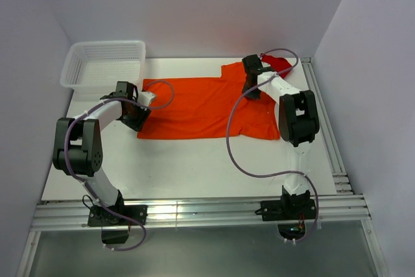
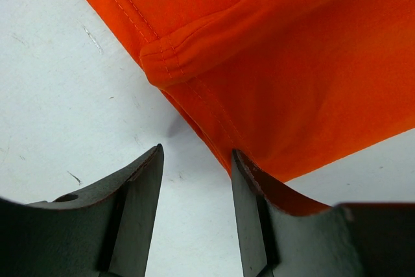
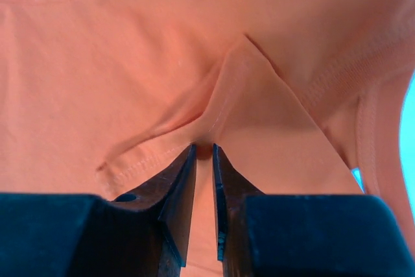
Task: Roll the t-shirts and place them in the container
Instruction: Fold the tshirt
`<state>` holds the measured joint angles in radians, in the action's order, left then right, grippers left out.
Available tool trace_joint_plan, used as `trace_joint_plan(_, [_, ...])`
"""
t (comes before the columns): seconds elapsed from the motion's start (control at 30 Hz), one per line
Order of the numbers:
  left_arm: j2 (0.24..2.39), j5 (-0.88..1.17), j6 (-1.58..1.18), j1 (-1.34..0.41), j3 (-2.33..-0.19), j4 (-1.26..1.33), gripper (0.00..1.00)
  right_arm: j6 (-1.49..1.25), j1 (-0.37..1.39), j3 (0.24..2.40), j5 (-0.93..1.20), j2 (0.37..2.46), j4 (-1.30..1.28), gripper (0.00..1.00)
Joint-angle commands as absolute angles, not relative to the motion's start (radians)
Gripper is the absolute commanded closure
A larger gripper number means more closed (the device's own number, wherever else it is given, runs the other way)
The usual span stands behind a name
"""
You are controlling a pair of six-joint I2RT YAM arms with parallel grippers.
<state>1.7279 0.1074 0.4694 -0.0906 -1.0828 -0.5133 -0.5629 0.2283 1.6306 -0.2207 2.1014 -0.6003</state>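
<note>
**Across white counter (image 1: 194, 167): bright orange short-sleeved cloth t-shirt (image 1: 201, 105) lying flat, ridged near right end**

Spread lengthwise over middle of counter, hem toward left arm, sleeves toward right arm, mostly smooth. Just beside hem end, at far left corner: white plastic mesh basket (image 1: 104, 63), upright. Behind right arm, near far right corner: darker red cloth (image 1: 280, 64), bunched; cannot tell whether part of same shirt.

Left hand (image 2: 194, 157) low over counter at left hem edge, close to a corner of the cloth. Released, fingers well apart, bare counter showing between them. Right-side finger (image 2: 249, 186) touching stitched hem edge. Just ahead of fingertips, a small stretch of hem doubled back into a rounded fold.

Right hand (image 3: 203, 149) down on far right part of shirt. Just opening over a raised ridge of orange cloth, fingers almost together, fabric drawn up into a peak between them. Creases fanning out from ridge toward a stitched seam at left.
</note>
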Motion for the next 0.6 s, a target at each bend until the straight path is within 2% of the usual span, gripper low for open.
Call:
trace_joint_plan(0.0, [1.718,0.106,0.474,-0.087,-1.100,-0.518,0.49,-0.538,0.221,1.690,-0.218,2.147,-0.614,0.76])
trace_joint_plan(0.23, [1.698,0.113,0.477,-0.084,-1.100,-0.520,0.46,-0.520,0.222,1.723,-0.189,2.161,-0.615,0.65])
trace_joint_plan(0.27, [1.692,0.123,0.477,-0.081,-1.101,-0.523,0.45,-0.522,0.222,1.718,-0.196,2.151,-0.617,0.61])
trace_joint_plan(0.4, [1.669,0.170,0.474,-0.060,-1.121,-0.545,0.41,-0.540,0.218,1.643,-0.210,2.015,-0.601,0.50])
trace_joint_plan(0.57, [1.635,0.261,0.462,-0.009,-1.154,-0.604,0.37,-0.595,0.215,1.511,-0.221,1.856,-0.620,0.45])
